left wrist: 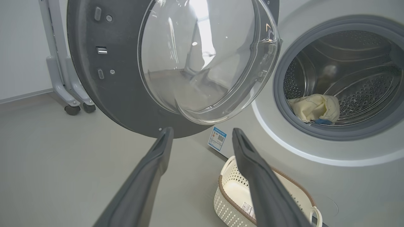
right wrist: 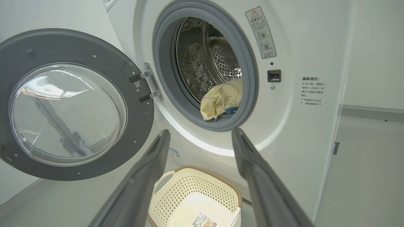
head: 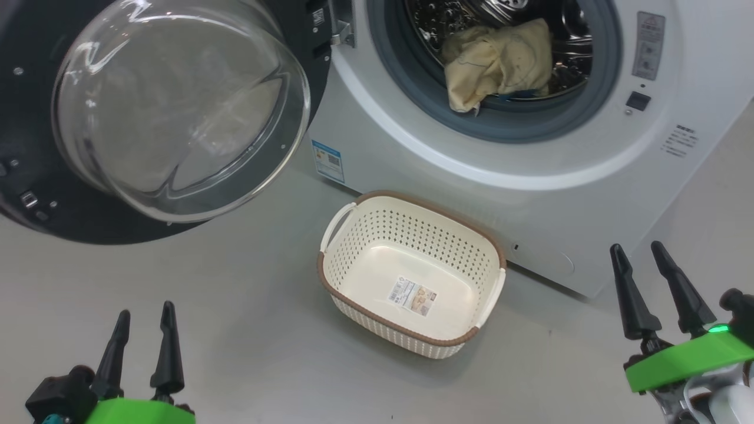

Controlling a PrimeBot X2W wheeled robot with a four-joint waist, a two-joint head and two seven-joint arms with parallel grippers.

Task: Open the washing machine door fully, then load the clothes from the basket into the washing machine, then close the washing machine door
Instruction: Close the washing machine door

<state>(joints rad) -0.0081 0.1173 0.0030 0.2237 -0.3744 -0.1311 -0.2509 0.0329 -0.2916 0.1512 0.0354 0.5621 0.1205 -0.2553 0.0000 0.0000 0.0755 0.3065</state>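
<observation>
- The left hand point(head: 146, 308) hangs low over the grey floor point(head: 235, 318), fingers apart and gripping nothing. The door point(head: 171, 112) stands wide open ahead of it and above, glass bowl bulging outward.
- The right hand point(head: 636, 245) is also spread and holds nothing, near the lower front of the washer point(head: 412, 171).
- The basket point(head: 377, 235) sits on the floor between the two hands and ahead of them, just before the washer, its bare bottom and label showing.
- The clothes point(head: 500, 62), a pale yellow bundle, lie at the front of the drum point(head: 577, 29), up and ahead of the right hand, one fold drooping onto the grey gasket.
</observation>
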